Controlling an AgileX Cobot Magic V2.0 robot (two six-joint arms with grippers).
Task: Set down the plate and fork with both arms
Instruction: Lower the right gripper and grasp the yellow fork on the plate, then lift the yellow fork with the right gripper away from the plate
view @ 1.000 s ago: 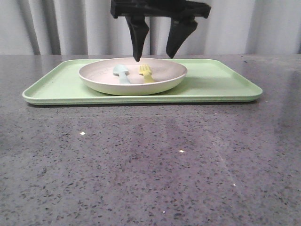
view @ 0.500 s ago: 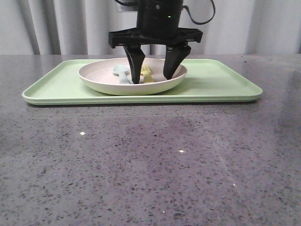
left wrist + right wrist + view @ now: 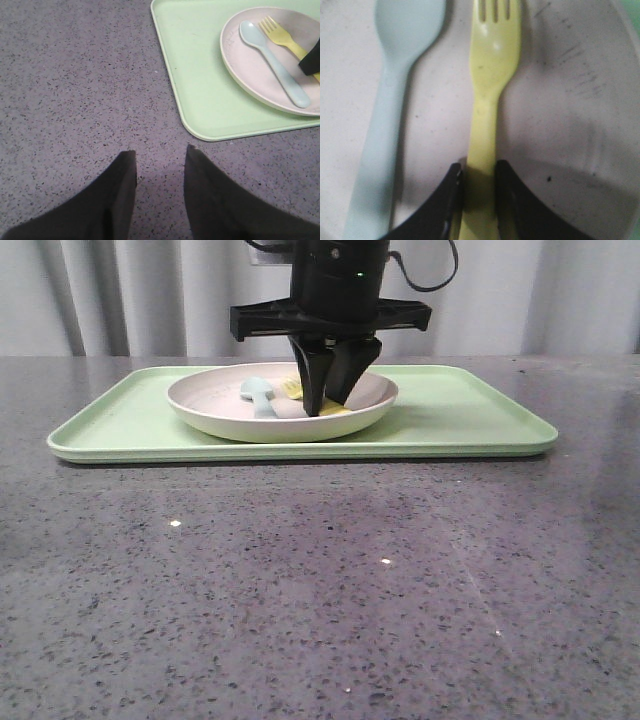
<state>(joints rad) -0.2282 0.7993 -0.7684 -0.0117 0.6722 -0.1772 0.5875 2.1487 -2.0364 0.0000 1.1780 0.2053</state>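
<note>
The plate point(image 3: 230, 418), pale pinkish inside, sits on the light green tray point(image 3: 450, 420). The yellow fork point(image 3: 492, 75) lies in the plate beside a light blue spoon point(image 3: 395, 90). My right gripper point(image 3: 330, 405) reaches down into the plate and is shut on the fork's handle; in the right wrist view the gripper point(image 3: 479, 170) has a finger pressed against each side of the handle. The plate point(image 3: 250, 75), fork point(image 3: 280, 37) and spoon point(image 3: 272, 62) also show in the left wrist view. My left gripper point(image 3: 160, 155) is open and empty over bare table, near the tray's corner.
The tray point(image 3: 200, 90) lies on a grey speckled tabletop point(image 3: 320, 590). Grey curtains hang behind the table. The tray's right part holds nothing.
My right gripper came down into the plate and its jaws closed from wide open onto the fork's handle. The fork has shifted slightly. The plate and spoon have not moved.
</note>
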